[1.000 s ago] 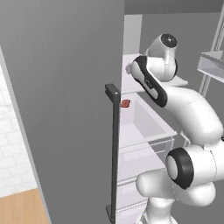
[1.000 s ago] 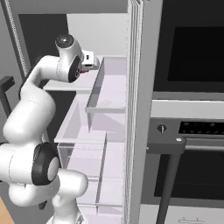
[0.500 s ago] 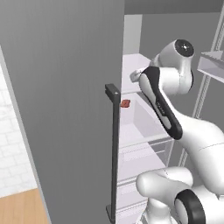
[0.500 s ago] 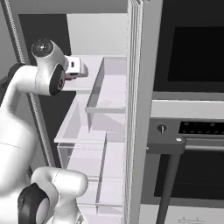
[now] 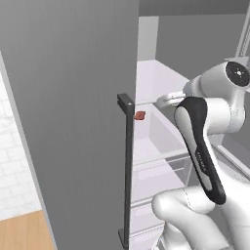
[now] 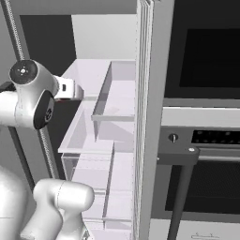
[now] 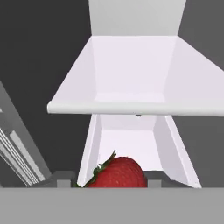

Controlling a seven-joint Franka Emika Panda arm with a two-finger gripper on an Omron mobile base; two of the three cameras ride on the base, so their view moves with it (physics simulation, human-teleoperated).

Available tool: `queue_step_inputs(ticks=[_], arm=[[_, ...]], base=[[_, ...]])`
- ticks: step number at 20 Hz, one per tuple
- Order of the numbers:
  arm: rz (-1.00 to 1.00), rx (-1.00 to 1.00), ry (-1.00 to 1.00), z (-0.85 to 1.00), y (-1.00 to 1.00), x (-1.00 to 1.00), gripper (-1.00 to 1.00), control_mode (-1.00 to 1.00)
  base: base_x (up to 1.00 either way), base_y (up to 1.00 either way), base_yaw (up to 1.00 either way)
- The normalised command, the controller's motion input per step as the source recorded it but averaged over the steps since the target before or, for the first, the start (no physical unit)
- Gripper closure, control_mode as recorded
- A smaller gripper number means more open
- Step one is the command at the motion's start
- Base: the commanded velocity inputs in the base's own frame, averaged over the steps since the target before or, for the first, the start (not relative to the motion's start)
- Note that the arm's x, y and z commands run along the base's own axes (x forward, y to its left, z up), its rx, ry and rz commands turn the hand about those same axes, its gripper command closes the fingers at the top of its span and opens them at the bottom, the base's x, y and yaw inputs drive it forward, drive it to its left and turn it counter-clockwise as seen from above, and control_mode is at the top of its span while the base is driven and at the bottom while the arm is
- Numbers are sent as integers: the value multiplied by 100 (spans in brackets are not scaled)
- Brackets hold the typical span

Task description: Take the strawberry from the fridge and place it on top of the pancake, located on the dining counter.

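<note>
The small rounded red strawberry [image 7: 119,172] sits seemingly gripped between the closed fingers, just in front of the grey fridge's white shelf [image 7: 131,107], suggesting withdrawal.

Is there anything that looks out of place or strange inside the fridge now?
A small flat reddish-brown piece seems to rest beside the fridge's door handle, with a white surface visible under it. The shelves look clean and undamaged.

To my 3 o'clock: black-glass wall oven [image 6: 206,61], knob [image 6: 173,138] on ctrl panel below. Wood floor [image 5: 22,234] + white tile wall [image 5: 12,161] at 9.
</note>
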Motion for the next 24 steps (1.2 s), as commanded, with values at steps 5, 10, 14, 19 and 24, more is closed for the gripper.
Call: queue_step_inputs(ticks=[5, 10, 14, 19, 24], arm=[[0, 2, 3, -13, 1, -85, 100, -100], [0, 0, 0, -14, 2, -31, 100, 100], [0, 0, 0, 0, 0, 0, 100, 100], [0, 0, 0, 0, 0, 0, 100, 100], [0, 0, 0, 0, 0, 0, 100, 100]], base=[[0, 0, 0], [-59, 1, 0], [-100, 1, 0], [-100, 0, -8], [-100, 0, -21]])
